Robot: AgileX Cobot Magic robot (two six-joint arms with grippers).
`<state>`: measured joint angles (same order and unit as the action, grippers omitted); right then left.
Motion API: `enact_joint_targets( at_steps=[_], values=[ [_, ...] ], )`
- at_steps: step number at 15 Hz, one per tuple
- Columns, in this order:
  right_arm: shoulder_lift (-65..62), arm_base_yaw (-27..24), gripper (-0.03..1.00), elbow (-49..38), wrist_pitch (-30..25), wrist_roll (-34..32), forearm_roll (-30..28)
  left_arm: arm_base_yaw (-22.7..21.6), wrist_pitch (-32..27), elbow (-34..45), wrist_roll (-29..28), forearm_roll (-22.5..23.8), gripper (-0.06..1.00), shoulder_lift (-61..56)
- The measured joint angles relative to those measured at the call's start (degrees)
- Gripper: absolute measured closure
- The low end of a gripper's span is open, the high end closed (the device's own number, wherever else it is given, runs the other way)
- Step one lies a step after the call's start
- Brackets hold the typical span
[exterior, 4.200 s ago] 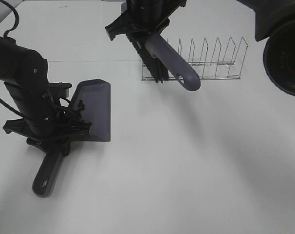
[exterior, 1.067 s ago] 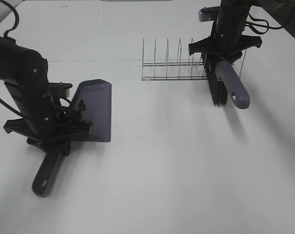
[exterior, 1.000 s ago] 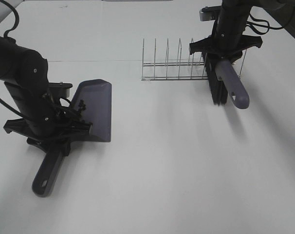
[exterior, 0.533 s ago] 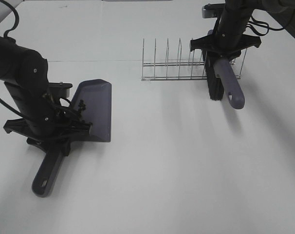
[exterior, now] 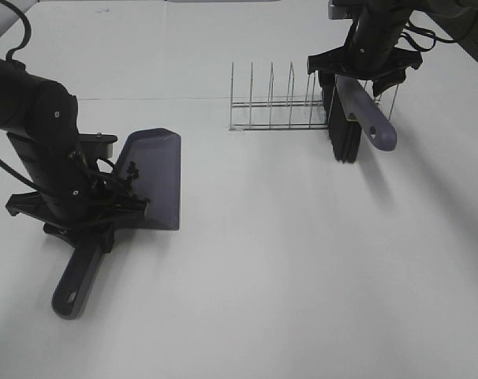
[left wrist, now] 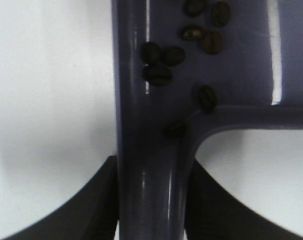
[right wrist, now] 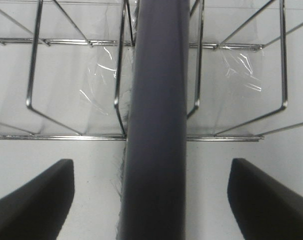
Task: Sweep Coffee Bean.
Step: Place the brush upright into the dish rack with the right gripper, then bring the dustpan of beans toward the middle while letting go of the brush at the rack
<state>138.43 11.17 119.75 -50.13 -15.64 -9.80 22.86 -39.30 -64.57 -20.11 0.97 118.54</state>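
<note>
The grey-purple dustpan [exterior: 156,178] lies on the white table at the left. Several coffee beans [exterior: 131,172] sit at its rear, by the handle. They also show in the left wrist view [left wrist: 161,55]. My left gripper [exterior: 81,212] is shut on the dustpan handle [left wrist: 146,165]. The brush has a purple handle [exterior: 369,118] and black bristles [exterior: 343,138]. It stands tilted at the right end of the wire rack [exterior: 290,103]. My right gripper [exterior: 359,67] is above the brush. Its fingers [right wrist: 36,200] are spread wide either side of the handle [right wrist: 156,125] without touching it.
The rack's thin metal dividers [right wrist: 76,135] flank the brush handle closely. The dustpan's long handle end [exterior: 72,292] sticks out toward the front left. White table [exterior: 302,276] lies in front of the rack.
My right arm carried the brush from the rack's left end to its right end, then drew it back against the rack. The left arm and dustpan have not moved.
</note>
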Motion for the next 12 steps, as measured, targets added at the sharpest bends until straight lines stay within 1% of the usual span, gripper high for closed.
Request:
enact_joint_targets(
  at_steps=[2, 4, 6, 8, 10, 12],
  values=[
    [-2.18, 0.00, 0.19, 0.00, -0.23, 0.06, -0.06, 0.00, 0.00, 0.00, 0.00, 0.00, 0.59, 0.00],
    [-5.10, 0.00, 0.19, 0.00, -2.52, 0.06, -0.11, 0.00, 0.00, 0.00, 0.00, 0.00, 0.59, 0.00],
    [-9.22, 0.00, 0.20, 0.00, -8.65, 0.06, 0.40, 0.00, 0.00, 0.00, 0.00, 0.00, 0.59, -0.57],
    [-11.34, 0.69, 0.20, 0.00, -14.44, 1.55, 1.38, 0.00, 0.92, 0.34, 0.00, 0.00, 0.59, -1.66],
    [-11.52, 2.98, 0.21, 0.00, -17.19, 2.58, 1.43, 0.00, 1.32, 0.97, -0.57, -0.97, 0.59, -2.41],
    [-11.57, 5.73, 0.21, 0.00, -18.33, 3.04, 1.43, 0.29, 2.12, 1.09, -0.69, -2.92, 0.59, -2.46]
  ],
)
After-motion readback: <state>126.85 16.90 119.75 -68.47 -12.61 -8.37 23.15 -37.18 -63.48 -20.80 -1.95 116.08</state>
